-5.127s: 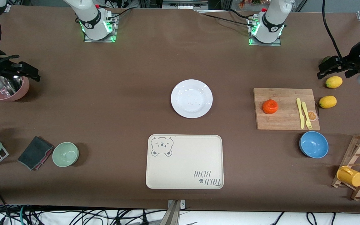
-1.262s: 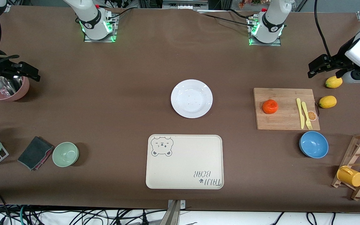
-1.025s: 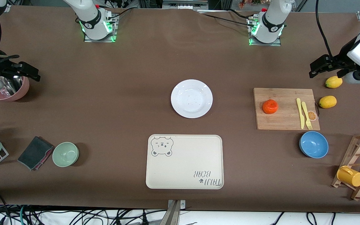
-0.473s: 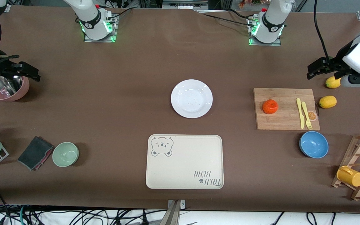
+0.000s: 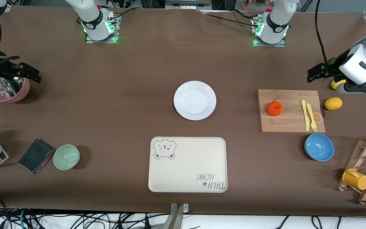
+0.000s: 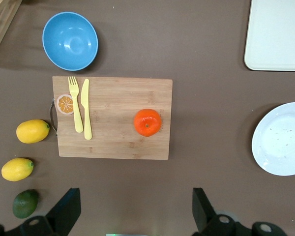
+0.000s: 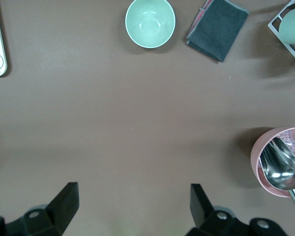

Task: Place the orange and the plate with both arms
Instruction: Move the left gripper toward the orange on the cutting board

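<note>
The orange (image 5: 274, 108) sits on a wooden cutting board (image 5: 289, 122) toward the left arm's end of the table. It also shows in the left wrist view (image 6: 147, 122). The white plate (image 5: 195, 100) lies bare at the table's middle and shows in the left wrist view (image 6: 282, 139). My left gripper (image 5: 317, 72) is open and holds nothing, up over bare table beside the board; its own view shows it (image 6: 136, 211) apart from the orange. My right gripper (image 5: 29, 73) is open and holds nothing, and waits beside a pink cup (image 5: 6, 90); its own view shows it (image 7: 132, 209).
A yellow knife and fork (image 5: 308, 114) lie on the board. Two lemons (image 5: 333, 103) and a dark green fruit (image 6: 25, 203) lie beside it. A blue bowl (image 5: 319, 147), the cream bear tray (image 5: 187, 164), a green bowl (image 5: 66, 156), a grey cloth (image 5: 36, 155) and a mug rack (image 5: 364, 173) stand nearer the front camera.
My left arm has swung its open gripper from over the lemons toward the cutting board. The right arm, the orange and the plate have not moved.
</note>
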Robot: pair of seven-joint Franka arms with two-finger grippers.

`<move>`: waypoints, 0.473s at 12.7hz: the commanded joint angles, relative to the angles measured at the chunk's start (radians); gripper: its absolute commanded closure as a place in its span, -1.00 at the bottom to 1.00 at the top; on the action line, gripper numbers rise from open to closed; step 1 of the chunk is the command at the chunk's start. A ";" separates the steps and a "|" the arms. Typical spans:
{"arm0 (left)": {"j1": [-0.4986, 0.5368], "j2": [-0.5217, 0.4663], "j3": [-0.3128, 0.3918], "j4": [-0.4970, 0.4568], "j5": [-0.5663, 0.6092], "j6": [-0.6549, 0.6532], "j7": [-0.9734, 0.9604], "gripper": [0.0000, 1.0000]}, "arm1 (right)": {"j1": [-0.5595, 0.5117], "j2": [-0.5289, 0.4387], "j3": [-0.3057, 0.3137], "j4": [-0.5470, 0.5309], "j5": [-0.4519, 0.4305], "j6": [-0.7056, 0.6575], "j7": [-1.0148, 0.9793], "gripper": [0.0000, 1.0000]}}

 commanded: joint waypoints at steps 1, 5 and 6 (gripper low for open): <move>0.019 -0.036 -0.013 -0.083 0.024 0.047 0.013 -1.00 | 0.001 -0.006 -0.002 0.001 0.013 -0.010 0.009 -1.00; 0.005 -0.079 -0.012 -0.149 0.022 0.096 0.013 -1.00 | 0.001 -0.006 -0.002 0.001 0.013 -0.010 0.009 -1.00; 0.005 -0.082 -0.013 -0.149 0.019 0.100 0.013 -1.00 | 0.000 -0.006 -0.002 0.001 0.013 -0.012 0.009 -1.00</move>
